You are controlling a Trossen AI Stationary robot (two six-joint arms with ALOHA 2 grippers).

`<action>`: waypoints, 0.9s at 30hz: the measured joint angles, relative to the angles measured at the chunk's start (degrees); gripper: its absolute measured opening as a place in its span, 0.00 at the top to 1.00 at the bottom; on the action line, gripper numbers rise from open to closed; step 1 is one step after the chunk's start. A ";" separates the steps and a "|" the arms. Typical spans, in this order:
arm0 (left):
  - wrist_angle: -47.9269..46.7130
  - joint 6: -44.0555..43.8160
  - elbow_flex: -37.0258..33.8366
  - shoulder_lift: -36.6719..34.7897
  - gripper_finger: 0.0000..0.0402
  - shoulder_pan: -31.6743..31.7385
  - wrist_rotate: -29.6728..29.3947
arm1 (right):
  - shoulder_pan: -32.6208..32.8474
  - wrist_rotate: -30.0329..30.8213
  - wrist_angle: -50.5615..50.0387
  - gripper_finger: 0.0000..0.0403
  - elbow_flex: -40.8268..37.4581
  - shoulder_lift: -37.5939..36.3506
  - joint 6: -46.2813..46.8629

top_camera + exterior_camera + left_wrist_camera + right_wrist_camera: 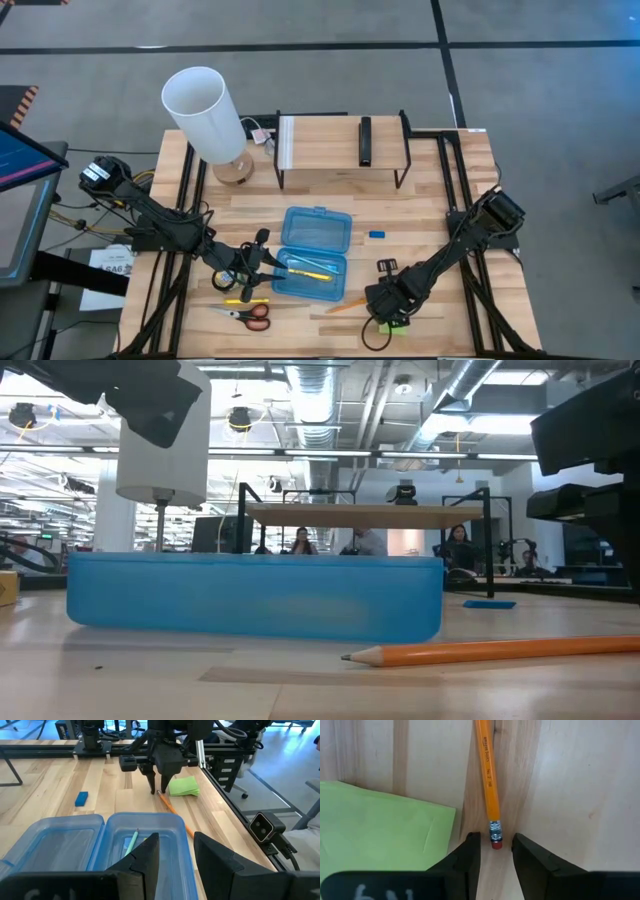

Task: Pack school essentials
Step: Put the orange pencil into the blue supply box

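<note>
The right gripper (492, 851), fingers apart, straddles the orange pencil's (487, 780) eraser end beside the sticky-note pad (380, 827), while the left gripper (174, 852) hangs open over the blue case (107, 827).

Two pencils (347, 303); one scissors (246, 314)

Right tool (492, 851) straddles orange pencil (487, 780) eraser end; sticky-note pad (380, 827) flanks one finger, bare bench (580, 795) the other.

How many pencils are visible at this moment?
2: orange pencil on the table by the right gripper; green pencil inside the blue case. Others may be hidden.
</note>
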 joint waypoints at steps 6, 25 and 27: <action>0.00 0.00 0.00 0.01 0.73 0.00 0.00 | -0.20 -0.25 1.21 0.66 -0.04 0.25 -0.06; 0.06 -0.39 0.00 0.00 0.73 0.00 0.00 | -1.16 0.18 0.75 0.89 0.13 2.12 -2.30; 0.06 -0.40 0.00 0.02 0.73 0.00 0.00 | -1.40 0.13 0.55 0.95 0.17 2.10 -3.09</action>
